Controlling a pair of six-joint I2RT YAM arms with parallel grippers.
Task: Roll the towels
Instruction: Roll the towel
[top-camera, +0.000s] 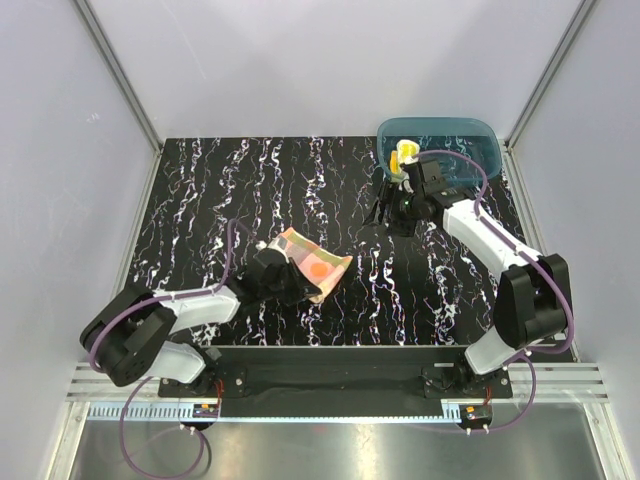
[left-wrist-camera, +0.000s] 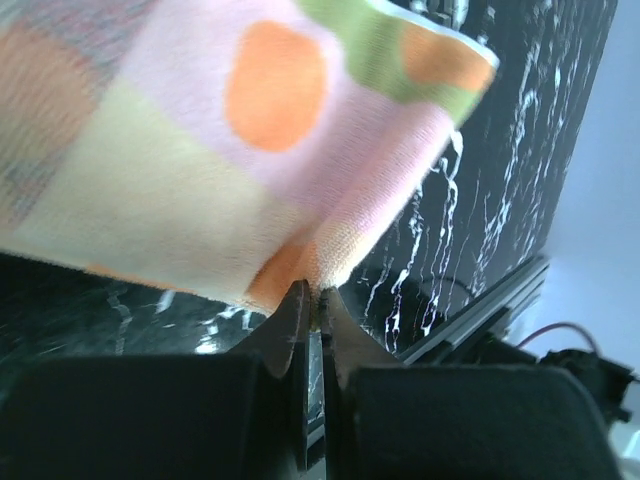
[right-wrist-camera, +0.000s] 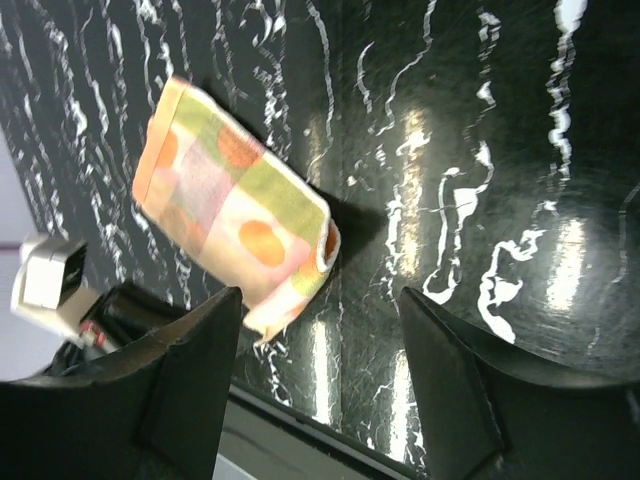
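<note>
The orange dotted towel (top-camera: 318, 262) is seen loosely folded over on the black marbled table (top-camera: 200, 200), a bit left of centre. One edge is pinched tight by the left gripper (left-wrist-camera: 312, 298), which is moving at roughly 8 o'clock from it. The yellow towel (top-camera: 404, 155) is stuffed in the teal tub (top-camera: 455, 135), well off at 1 o'clock. The right gripper (top-camera: 388, 212) is closing but still mostly open, with nothing in it, at the tub's 7 o'clock.
</note>
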